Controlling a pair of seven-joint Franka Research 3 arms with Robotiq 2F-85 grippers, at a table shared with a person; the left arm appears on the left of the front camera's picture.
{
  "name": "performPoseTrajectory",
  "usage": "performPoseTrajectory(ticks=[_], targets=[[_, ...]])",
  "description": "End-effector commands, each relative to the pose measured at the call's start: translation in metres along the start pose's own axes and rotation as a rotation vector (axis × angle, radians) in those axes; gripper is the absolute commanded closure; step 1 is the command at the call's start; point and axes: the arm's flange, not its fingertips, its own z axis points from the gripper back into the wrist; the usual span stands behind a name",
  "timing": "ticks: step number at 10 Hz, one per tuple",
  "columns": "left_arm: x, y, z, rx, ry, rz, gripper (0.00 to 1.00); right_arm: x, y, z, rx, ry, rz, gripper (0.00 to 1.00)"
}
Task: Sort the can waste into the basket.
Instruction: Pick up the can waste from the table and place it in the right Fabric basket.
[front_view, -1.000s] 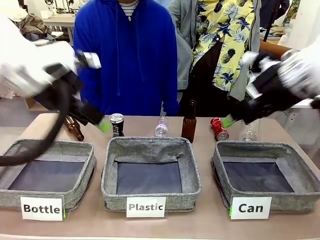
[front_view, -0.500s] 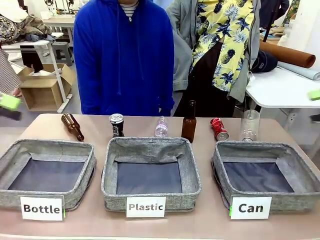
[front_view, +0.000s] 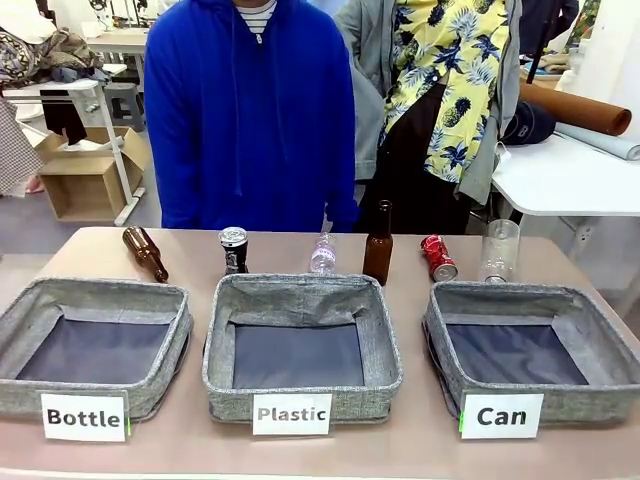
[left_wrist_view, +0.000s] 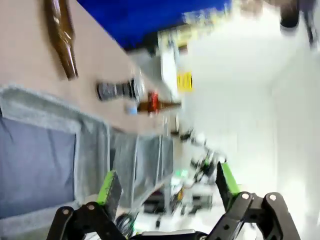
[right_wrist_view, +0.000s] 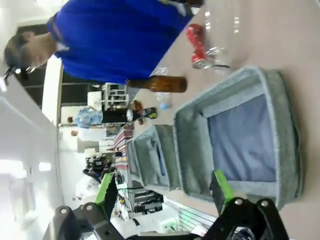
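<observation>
At the near edge of the table, three grey fabric baskets sit side by side, and the basket (front_view: 582, 404) marked "Can" on its white front label (front_view: 502, 416) is the one on the robot's right, its soft walls slightly slumped and its dark base bare. The Plastic basket (front_view: 300, 292) holds the middle and the Bottle basket (front_view: 160, 395) the left. Behind them runs a row of waste. The black can (front_view: 233, 250), slim with a silver top, stands upright just past the far left corner of the Plastic basket. The red can (front_view: 438, 258), silver at both ends, lies tilted on its side just behind the far left corner of the Can basket, between an upright brown bottle (front_view: 378, 245) and a clear container (front_view: 499, 251). Both cans rest on the table outside the baskets. Beyond the table stands a person in a blue hoodie (front_view: 250, 110). In the left wrist view the left gripper (left_wrist_view: 167, 186) has its green-padded jaws wide apart; in the right wrist view the right gripper (right_wrist_view: 164, 191) is likewise spread, off the table and well apart from the red can.
</observation>
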Motion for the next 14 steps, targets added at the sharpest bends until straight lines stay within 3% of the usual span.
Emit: performPoseTrajectory(ticks=[1, 2, 7, 8, 10, 11, 13, 14], targets=[[-0.125, -0.026, -0.064, 0.269, -0.249, 0.148, 0.0, -0.007, 0.01, 0.009, 0.045, 0.021, 0.036, 0.0], [0.0, 0.0, 0.0, 0.0, 0.0, 0.0, 0.0, -0.007, 0.01, 0.009, 0.045, 0.021, 0.036, 0.0], [0.002, -0.008, -0.006, 0.014, -0.022, 0.016, 0.0, -0.007, 0.01, 0.009, 0.045, 0.021, 0.036, 0.0], [0.013, -0.007, -0.015, 0.129, 0.043, 0.0, 0.0, -0.007, 0.01, 0.009, 0.045, 0.021, 0.036, 0.0], [0.046, -0.009, -0.053, 0.21, 0.191, -0.226, 0.0, -0.007, 0.01, 0.009, 0.045, 0.021, 0.036, 0.0], [0.05, -0.014, -0.088, 0.208, 0.227, -0.438, 0.0, -0.007, 0.01, 0.009, 0.045, 0.021, 0.036, 0.0], [0.066, -0.025, -0.134, 0.077, 0.31, -0.807, 0.0, -0.007, 0.01, 0.009, 0.045, 0.021, 0.036, 0.0], [0.07, -0.025, -0.142, -0.001, 0.303, -1.03, 0.0, -0.007, 0.01, 0.009, 0.045, 0.021, 0.036, 0.0]])
